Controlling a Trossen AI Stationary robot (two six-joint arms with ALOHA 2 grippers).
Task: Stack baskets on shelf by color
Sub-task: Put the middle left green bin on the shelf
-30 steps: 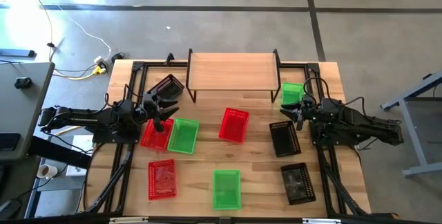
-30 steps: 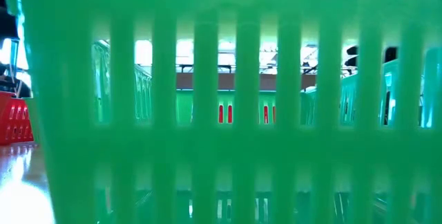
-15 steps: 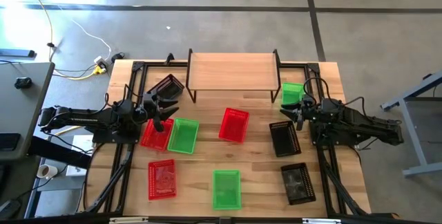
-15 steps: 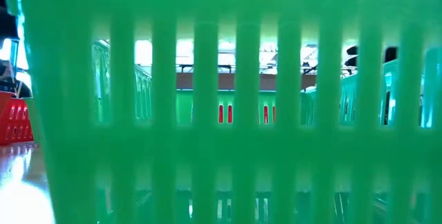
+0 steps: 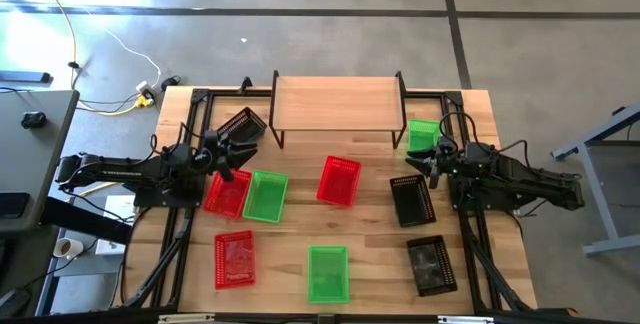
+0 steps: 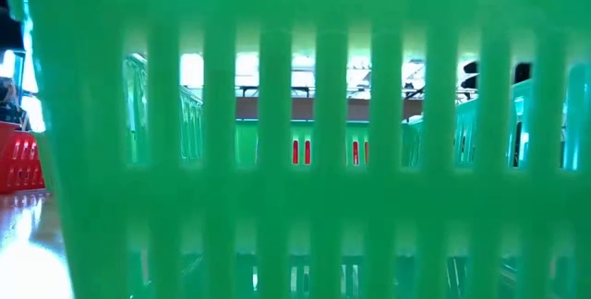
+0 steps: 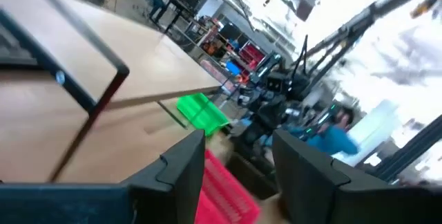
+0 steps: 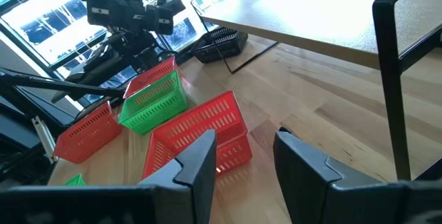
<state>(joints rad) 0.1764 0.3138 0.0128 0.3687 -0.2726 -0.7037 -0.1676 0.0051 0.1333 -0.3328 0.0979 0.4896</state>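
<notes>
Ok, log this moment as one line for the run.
left gripper: open, empty, above red perforated plastic basket | right gripper: open, empty | wooden riser shelf: bare

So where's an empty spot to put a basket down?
The shelf top is bare all the way across. On the table, there is open wood between the middle red basket and the front green basket, and more just in front of the shelf. It is crowded by the left pincer, where a red, a green and a black basket sit close together.
</notes>
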